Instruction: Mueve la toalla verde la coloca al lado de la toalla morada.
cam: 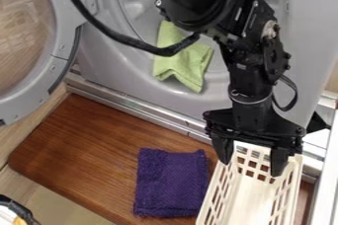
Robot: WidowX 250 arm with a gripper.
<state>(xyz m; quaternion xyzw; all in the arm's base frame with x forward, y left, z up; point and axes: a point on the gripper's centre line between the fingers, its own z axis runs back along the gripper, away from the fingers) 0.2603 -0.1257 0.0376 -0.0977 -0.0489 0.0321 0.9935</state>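
Note:
My gripper (251, 165) hangs open over the back end of a cream basket, right of centre, with nothing between its fingers. The green towel (187, 64) drapes over the lower rim of the machine's round opening, up and to the left of the gripper; the arm and its cable cover part of its upper portion. The purple towel (172, 182) lies folded on the brown wooden board (92, 147), left of the basket and lower left of the gripper.
The cream basket (214, 194) stands at the lower right, close beside the purple towel. The machine's round door (56, 63) stands open at the left. A metal rail (142, 114) runs between machine and board.

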